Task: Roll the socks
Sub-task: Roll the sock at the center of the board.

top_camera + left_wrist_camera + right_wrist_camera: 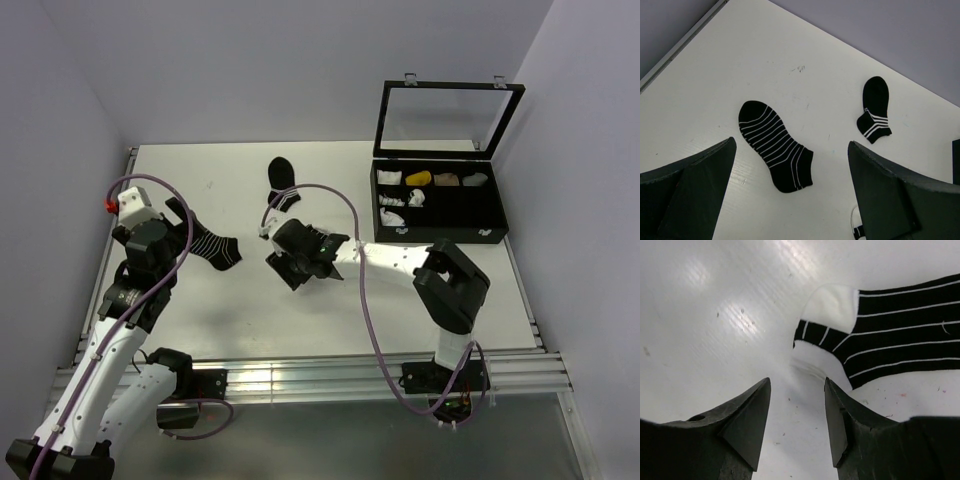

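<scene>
Right gripper (pixel 797 385) hovers low over the white tabletop (pixel 300 320) w/ its dark fingers (pixel 747 420) partly spread, and we see nothing pinched between them. Just ahead of the tips and off to the right lies the black ankle sock w/ thin white stripes and a white heel (pixel 900 340), flat on the surface, its white patch nearest the gap. A strip of ribbed white fabric (pixel 807 371) sits directly ahead of the gap, touching that sock's lower edge. Against the white top we can't tell more of it.

Left gripper (pixel 790 145) hangs higher, jaws spread wide, gripping nothing. Below and ahead of it, between the two fingers as its wrist cam sees them, lies an all-black sock w/ many thin white stripes (pixel 775 147). Further ahead and to the right rests a smaller black sock w/ a few white bands at one end (pixel 874 107), well apart from the first. Far right of both tools, a black compartment box w/ a raised clear lid (pixel 440 200) stands on the table.
</scene>
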Controlling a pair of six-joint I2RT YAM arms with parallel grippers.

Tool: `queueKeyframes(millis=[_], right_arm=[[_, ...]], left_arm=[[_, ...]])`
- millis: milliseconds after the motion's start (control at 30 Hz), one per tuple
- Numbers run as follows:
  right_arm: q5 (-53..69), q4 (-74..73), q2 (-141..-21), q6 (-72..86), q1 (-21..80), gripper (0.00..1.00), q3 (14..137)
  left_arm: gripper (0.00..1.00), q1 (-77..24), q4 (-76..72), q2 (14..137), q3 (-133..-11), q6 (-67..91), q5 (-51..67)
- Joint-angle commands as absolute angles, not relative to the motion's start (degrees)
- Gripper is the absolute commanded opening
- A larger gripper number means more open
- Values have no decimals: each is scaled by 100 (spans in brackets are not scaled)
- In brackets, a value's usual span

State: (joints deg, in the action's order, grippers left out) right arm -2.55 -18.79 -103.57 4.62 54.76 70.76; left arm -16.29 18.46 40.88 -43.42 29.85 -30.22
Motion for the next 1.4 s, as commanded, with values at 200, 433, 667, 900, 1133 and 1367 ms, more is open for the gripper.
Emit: queueKeyframes(millis=[200, 433, 667, 900, 1133, 1367], right_arm=[[-404, -1538, -10169, -1167, 5537, 56, 6838], [-308, -1810, -10449, -1582, 5563, 56, 7066], [-474, -1811, -10749, -1705, 5572, 56, 7163], [-677, -1819, -10951, -1819, 5590, 56, 7260], [-764, -1819, -11153, -1802, 5651, 54, 7269], [-1010, -1820, -11224, -1740, 5722, 45, 7225]], left_arm=[[99, -1600, 1819, 4104, -4614, 3041, -2962], [99, -1591, 1819, 4113, -4614, 3041, -2962], [100, -1591, 1819, 4096, -4623, 3041, -2971], [99, -1591, 1819, 4096, -4623, 3041, -2962], [99, -1591, 1811, 4087, -4623, 3050, -2962], [99, -1591, 1819, 4087, -4614, 3041, -2962]])
